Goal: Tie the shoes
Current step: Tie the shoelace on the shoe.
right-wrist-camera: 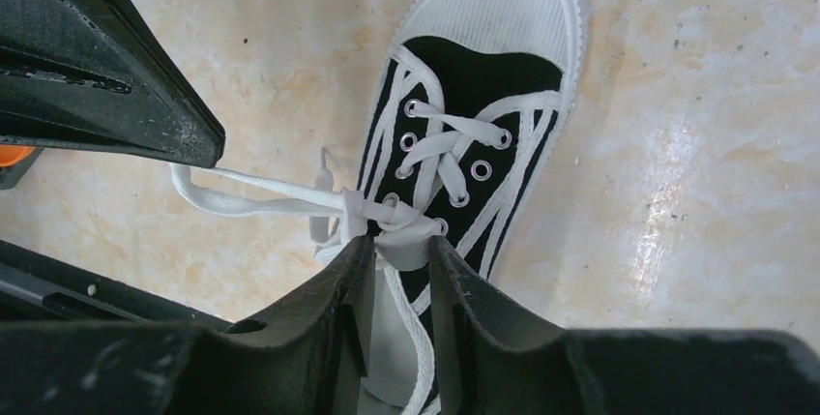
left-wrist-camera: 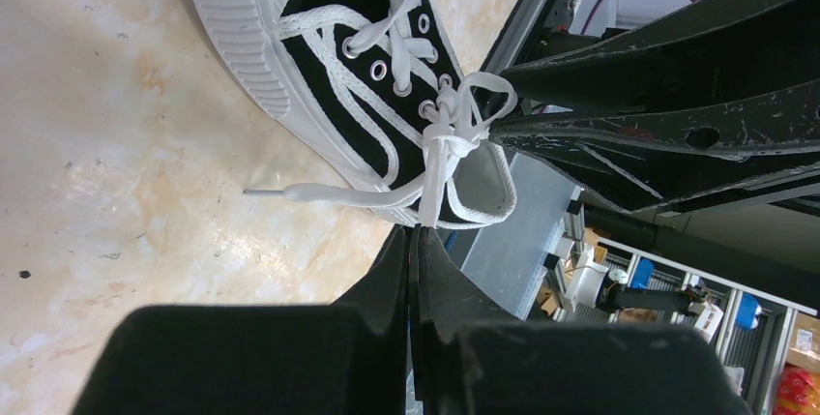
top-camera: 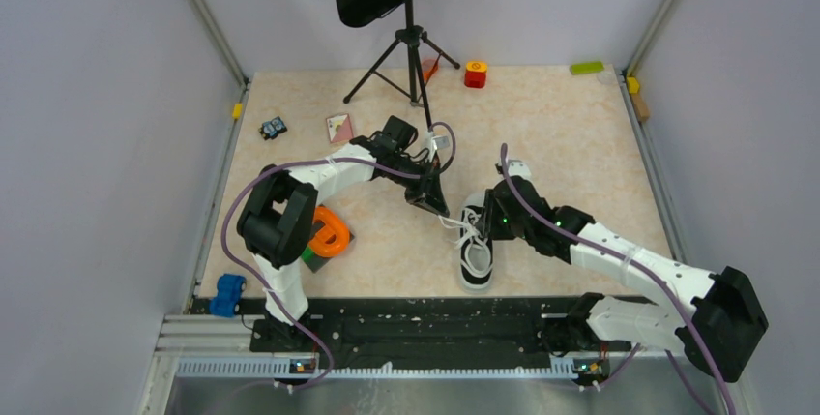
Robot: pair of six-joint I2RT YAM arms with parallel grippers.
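Observation:
The shoe (top-camera: pixel 475 258) is a black canvas sneaker with a white toe cap, lying mid-table with its toe toward the back; it also shows in both wrist views (left-wrist-camera: pixel 329 57) (right-wrist-camera: pixel 483 76). My left gripper (top-camera: pixel 437 207) (left-wrist-camera: pixel 418 233) is shut on a white lace (left-wrist-camera: pixel 432 168) that runs taut from the knot at the top eyelets. My right gripper (top-camera: pixel 486 223) (right-wrist-camera: pixel 401 246) stands over the tongue. Its jaws are a little apart around a lace loop (right-wrist-camera: pixel 411 241) at the knot. A second lace strand (right-wrist-camera: pixel 251 204) stretches left toward the left gripper's fingers (right-wrist-camera: pixel 97 67).
A music stand's tripod (top-camera: pixel 411 47) stands at the back. An orange object (top-camera: pixel 329 233) lies left of the shoe and a blue toy (top-camera: pixel 228 294) by the near-left corner. A card (top-camera: pixel 339 128), a small toy car (top-camera: pixel 274 128) and coloured blocks (top-camera: pixel 475 74) lie farther back.

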